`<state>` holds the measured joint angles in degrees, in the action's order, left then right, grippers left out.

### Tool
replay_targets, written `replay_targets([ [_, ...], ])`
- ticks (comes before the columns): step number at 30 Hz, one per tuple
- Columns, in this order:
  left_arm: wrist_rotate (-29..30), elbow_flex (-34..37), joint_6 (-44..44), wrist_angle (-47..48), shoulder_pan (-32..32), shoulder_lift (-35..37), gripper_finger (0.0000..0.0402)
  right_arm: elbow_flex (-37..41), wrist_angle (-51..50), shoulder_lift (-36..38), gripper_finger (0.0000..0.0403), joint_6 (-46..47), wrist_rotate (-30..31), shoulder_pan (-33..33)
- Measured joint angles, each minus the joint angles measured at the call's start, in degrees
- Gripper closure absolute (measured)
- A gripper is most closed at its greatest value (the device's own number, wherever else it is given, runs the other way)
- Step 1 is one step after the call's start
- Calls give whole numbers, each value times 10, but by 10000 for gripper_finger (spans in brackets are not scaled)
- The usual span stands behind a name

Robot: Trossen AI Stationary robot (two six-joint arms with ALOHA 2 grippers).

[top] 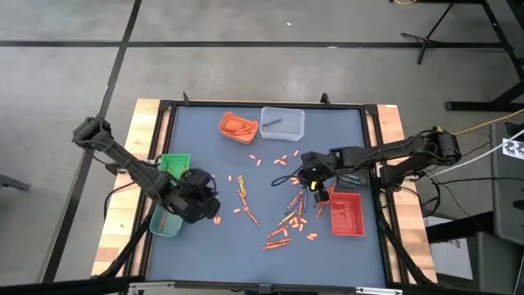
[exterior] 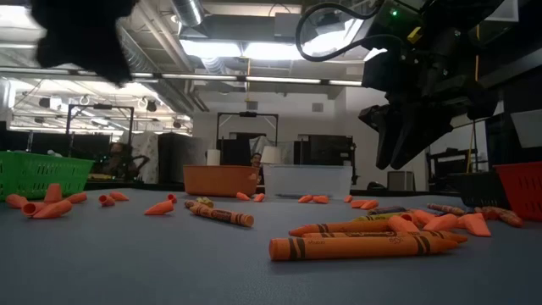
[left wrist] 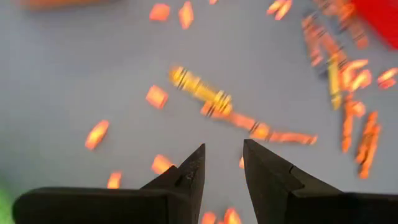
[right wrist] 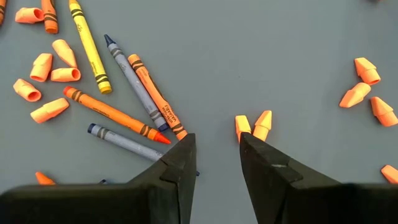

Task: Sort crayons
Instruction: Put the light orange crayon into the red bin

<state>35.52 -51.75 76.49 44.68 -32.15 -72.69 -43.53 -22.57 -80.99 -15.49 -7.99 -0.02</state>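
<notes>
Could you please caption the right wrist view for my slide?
Open right gripper above the mat, crayons and orange caps scattered.

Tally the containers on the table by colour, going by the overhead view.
Orange tray: 1
Clear tray: 1
Green basket: 1
Red tray: 1
Teal tray: 1
Black tray: 1
Total: 6
</notes>
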Motion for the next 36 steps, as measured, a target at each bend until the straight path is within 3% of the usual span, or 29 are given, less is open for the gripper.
replay_targets([
  [9, 15, -1, -355, -223, 65, -22, 308, 0, 0, 0, 281, 2, 0, 0],
  [15, -78, -1, -557, -354, 105, -83, 308, 0, 0, 0, 281, 2, 0, 0],
  [21, -200, -1, -619, -404, 139, -149, 308, 0, 0, 0, 281, 2, 0, 0],
  [28, -318, -1, -623, -415, 166, -233, 308, 0, 0, 0, 281, 4, 0, 0],
  [36, -353, 0, -713, -417, 169, -296, 308, 0, 0, 0, 281, 14, 0, 0],
])
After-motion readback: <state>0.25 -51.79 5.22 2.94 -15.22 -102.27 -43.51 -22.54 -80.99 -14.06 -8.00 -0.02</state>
